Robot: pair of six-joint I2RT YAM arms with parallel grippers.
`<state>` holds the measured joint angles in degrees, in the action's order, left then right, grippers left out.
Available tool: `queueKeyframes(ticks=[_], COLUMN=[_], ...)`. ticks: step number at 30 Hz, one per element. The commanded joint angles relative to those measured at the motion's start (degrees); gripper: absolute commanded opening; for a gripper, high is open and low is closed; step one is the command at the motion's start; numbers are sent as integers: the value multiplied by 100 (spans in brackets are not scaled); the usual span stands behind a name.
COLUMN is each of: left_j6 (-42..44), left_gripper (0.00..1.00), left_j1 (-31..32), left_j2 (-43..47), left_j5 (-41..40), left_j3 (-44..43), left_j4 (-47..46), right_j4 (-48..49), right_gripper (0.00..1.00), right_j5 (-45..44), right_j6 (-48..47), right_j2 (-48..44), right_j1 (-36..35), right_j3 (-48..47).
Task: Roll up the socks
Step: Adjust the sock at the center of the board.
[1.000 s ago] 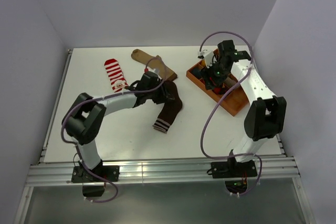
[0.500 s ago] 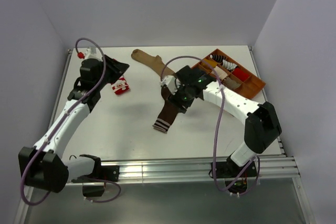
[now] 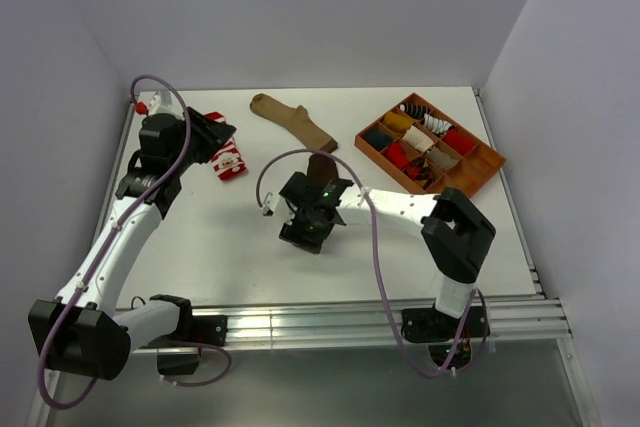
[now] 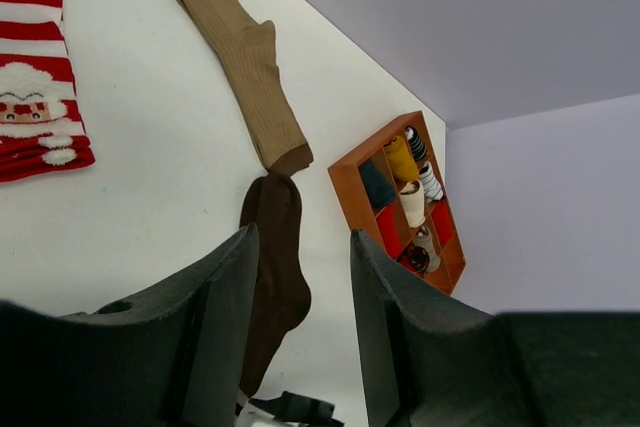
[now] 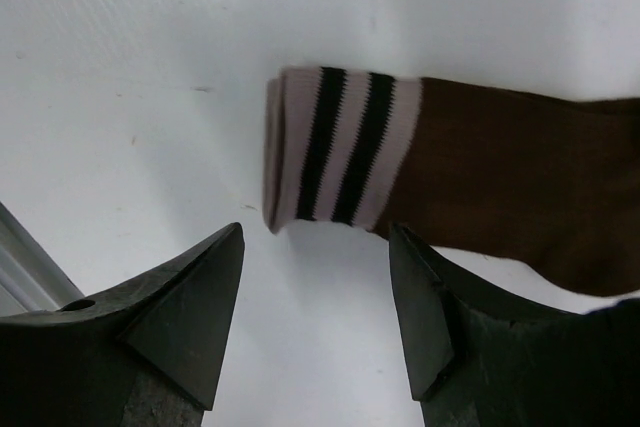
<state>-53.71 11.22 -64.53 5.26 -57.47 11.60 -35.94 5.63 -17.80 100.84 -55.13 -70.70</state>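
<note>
The right pincer [image 5: 315, 239], open and empty, stands at the striped cuff [image 5: 340, 147] of the dark brown sock [image 5: 510, 177], which lies flat on the tabletop [image 5: 150, 67], toe just beside the tan sock [image 4: 235, 57]; the step seems best done by pinching the cuff squarely, then rolling toward the tan sock.

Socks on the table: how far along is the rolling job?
Done: rolled socks sit in the orange tray. In hand: the right gripper, open, hovers at the striped cuff of the brown sock, not gripping. Still to do: the brown sock, tan sock and red-and-white sock all lie flat, unrolled; the left gripper is open and empty.
</note>
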Motion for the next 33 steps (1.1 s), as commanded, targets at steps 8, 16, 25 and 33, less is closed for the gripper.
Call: queueKeyframes(ticks=[8,16,25,33], left_j6=[203,212,405,458], left_gripper=[48,48,48,46], left_j1=[-164,-199,-200,-200], left_j2=[160,116,125,195], left_j5=[292,432,283,239], left_j3=[-221,-10,87,298], left_j4=[-131,-351,-281,-333], right_j4=[202,272,237,-412], right_gripper=[67,55,33,23], right_j5=[-229,-334,-256,1543], right_j6=[137,154,14,-486], right_j2=[472,718,754,455], right_j1=[-419,-410,-393,178], right_j3=[-23,21,152,126])
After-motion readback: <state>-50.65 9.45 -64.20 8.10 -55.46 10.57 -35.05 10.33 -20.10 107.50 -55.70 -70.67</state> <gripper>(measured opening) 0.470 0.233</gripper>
